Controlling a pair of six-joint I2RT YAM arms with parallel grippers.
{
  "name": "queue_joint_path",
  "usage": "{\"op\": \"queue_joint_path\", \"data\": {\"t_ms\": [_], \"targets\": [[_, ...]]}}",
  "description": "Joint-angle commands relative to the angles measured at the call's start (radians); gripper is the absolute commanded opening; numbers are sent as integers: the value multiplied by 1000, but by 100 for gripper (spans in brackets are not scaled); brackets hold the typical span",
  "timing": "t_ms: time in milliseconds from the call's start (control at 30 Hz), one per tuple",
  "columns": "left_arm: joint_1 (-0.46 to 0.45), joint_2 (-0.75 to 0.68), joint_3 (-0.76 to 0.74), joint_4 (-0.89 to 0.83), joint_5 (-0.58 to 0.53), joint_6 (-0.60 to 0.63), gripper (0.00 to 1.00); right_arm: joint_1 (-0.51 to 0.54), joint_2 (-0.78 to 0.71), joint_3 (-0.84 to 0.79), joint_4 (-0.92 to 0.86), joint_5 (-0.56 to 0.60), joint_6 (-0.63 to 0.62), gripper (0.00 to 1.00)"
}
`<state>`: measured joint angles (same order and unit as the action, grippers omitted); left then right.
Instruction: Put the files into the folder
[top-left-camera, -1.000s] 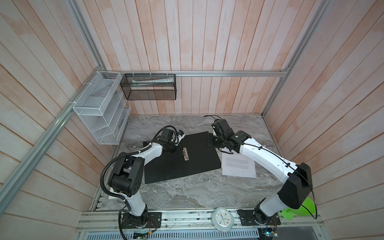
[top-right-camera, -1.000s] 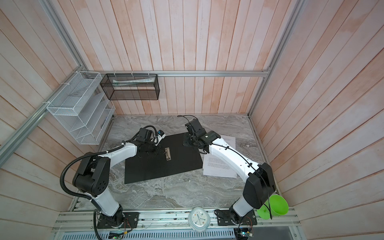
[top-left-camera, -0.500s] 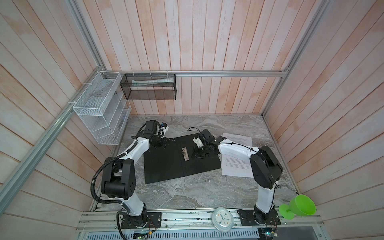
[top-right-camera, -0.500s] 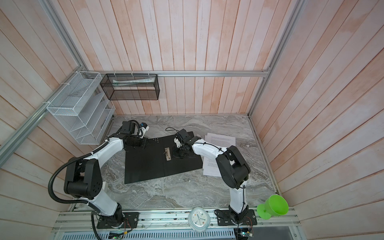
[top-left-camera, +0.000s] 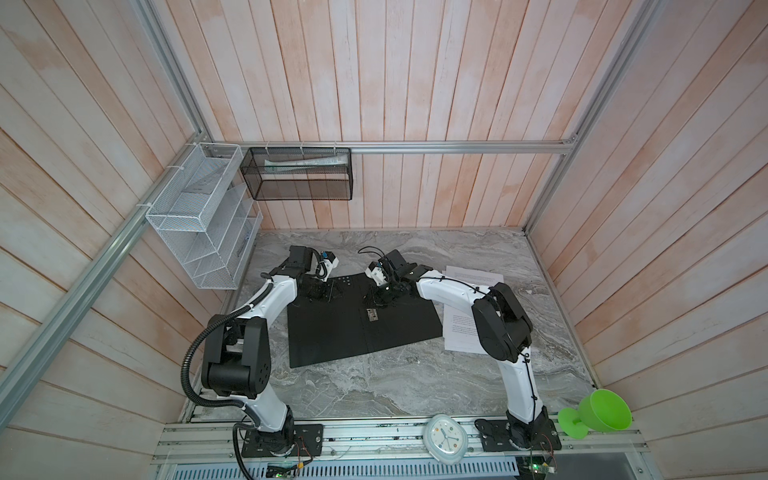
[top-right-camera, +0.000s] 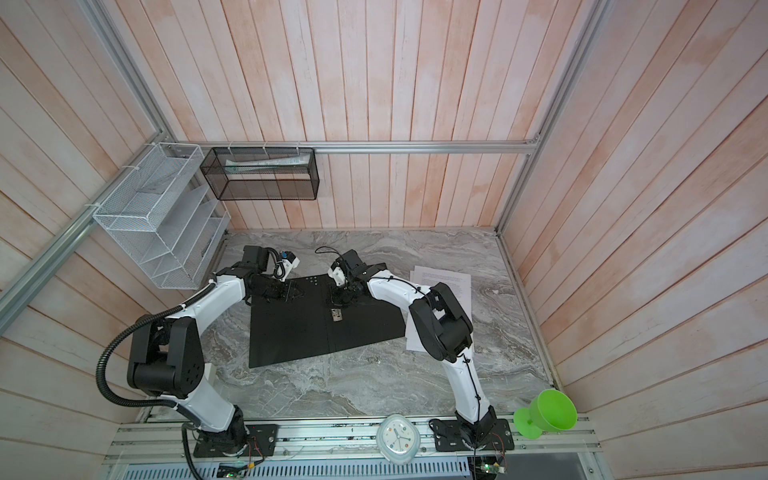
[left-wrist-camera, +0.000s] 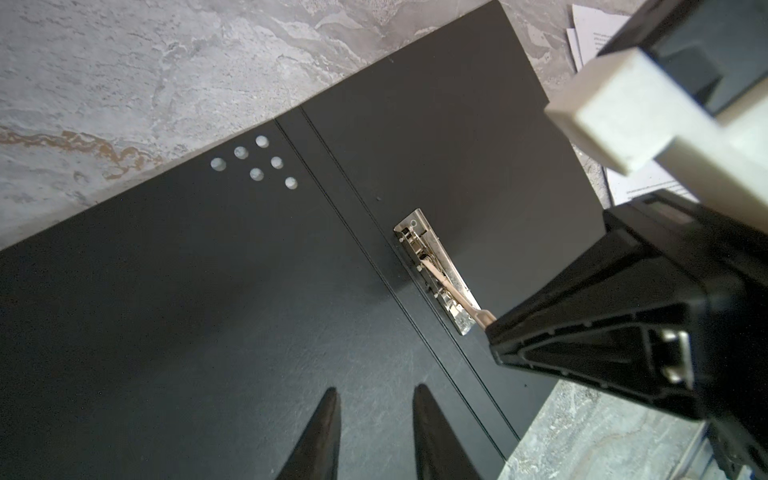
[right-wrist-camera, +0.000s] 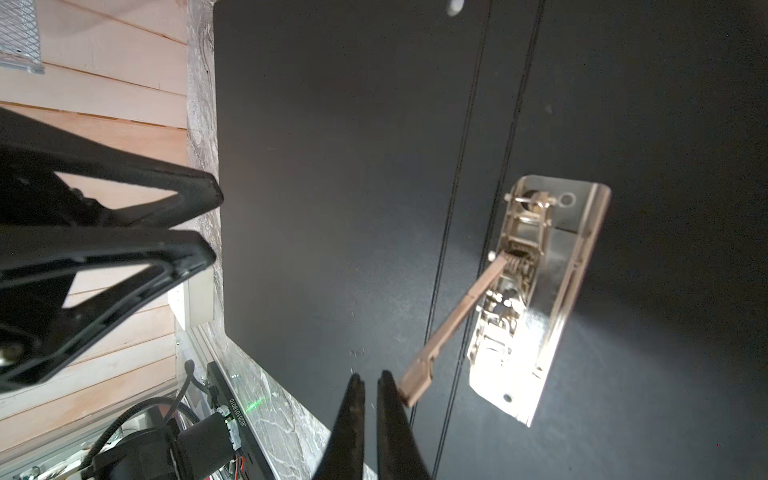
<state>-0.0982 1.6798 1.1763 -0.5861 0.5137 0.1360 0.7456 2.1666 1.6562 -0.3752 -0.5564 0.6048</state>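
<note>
The folder (top-left-camera: 353, 332) (top-right-camera: 299, 332) lies open on the marble table, black inside up. Its metal clip (top-left-camera: 372, 316) (right-wrist-camera: 540, 299) (left-wrist-camera: 436, 266) sits beside the spine, and the clip's lever (right-wrist-camera: 457, 311) stands raised. My right gripper (right-wrist-camera: 370, 376) (top-left-camera: 376, 297) is shut, with the lever's tip against the side of one finger and nothing between the fingers. My left gripper (left-wrist-camera: 374, 390) (top-left-camera: 328, 293) is open over the left flap near its far edge, holding nothing. The files (top-left-camera: 457, 332) (top-right-camera: 449, 276) lie on the table right of the folder, partly under my right arm.
A white wire rack (top-left-camera: 199, 220) hangs on the left wall and a black mesh basket (top-left-camera: 299, 174) on the back wall. A white clock (top-left-camera: 444, 438) and a green cup (top-left-camera: 598, 413) sit at the front rail.
My right gripper has moved left from the folder's far right corner to the clip by the spine. My left gripper has drawn back toward the folder's far left edge.
</note>
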Motion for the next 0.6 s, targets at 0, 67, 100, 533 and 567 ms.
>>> {"op": "queue_joint_path", "data": {"t_ms": [0, 67, 100, 533, 567], "targets": [[11, -37, -13, -10, 32, -10, 33, -2, 52, 52, -27, -22, -23, 9], [15, -45, -12, -14, 33, -10, 33, -2, 63, 77, -42, -11, -30, 9], [14, -49, -13, -14, 32, -11, 33, -2, 65, 88, -48, -4, -34, 9], [16, -76, -23, -12, 36, -25, 33, -30, -4, 157, -149, 98, -69, 9], [16, -77, -22, -12, 38, -26, 33, -36, -25, 136, -172, 121, -70, 9]]}}
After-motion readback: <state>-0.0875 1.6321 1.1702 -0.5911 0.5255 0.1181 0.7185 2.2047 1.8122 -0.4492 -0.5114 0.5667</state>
